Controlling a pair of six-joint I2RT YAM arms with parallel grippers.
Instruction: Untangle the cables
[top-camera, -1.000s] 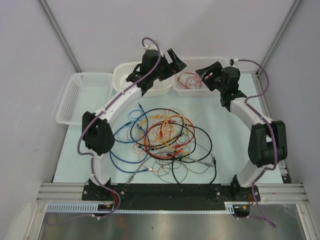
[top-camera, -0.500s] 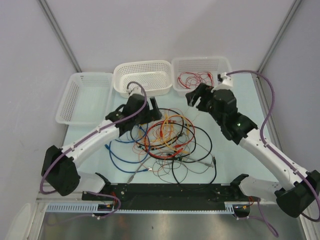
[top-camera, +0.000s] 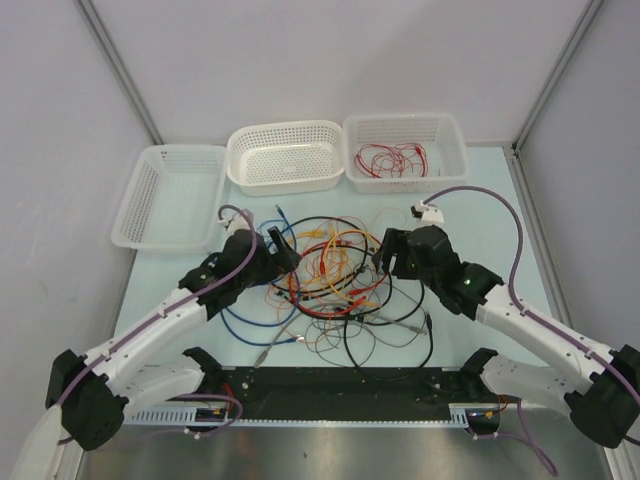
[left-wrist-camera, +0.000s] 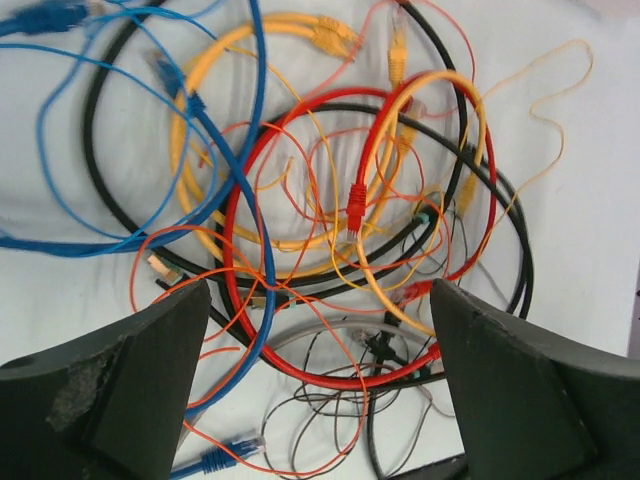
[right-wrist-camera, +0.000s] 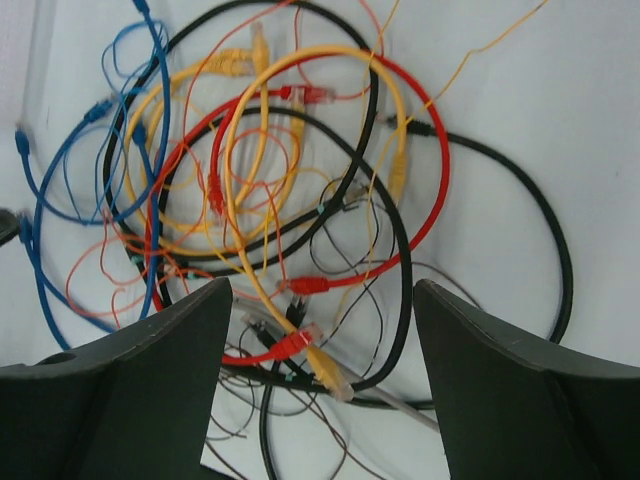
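Observation:
The cables (top-camera: 335, 285) lie in one tangled pile of red, yellow, orange, blue, black and grey loops at the table's middle. My left gripper (top-camera: 290, 256) hovers at the pile's left edge and my right gripper (top-camera: 386, 258) at its right edge. In the left wrist view the left gripper (left-wrist-camera: 320, 330) is open above a thick red loop (left-wrist-camera: 231, 240) and a blue cable (left-wrist-camera: 268, 262), holding nothing. Seen from the right wrist, the right gripper (right-wrist-camera: 322, 300) is open over a red plug (right-wrist-camera: 295, 342) and a yellow plug (right-wrist-camera: 332, 372). A separate thin red cable (top-camera: 390, 158) lies in the right basket.
Three white mesh baskets stand along the back: a left one (top-camera: 135, 212), a middle one (top-camera: 290, 182) and a right one (top-camera: 452, 150). Grey walls close in both sides. The arms' black base bar (top-camera: 330, 385) runs along the near edge.
Both arms have swung down from above the baskets to the pile, one at each side. The right gripper's jaws have spread wider; the left stayed open.

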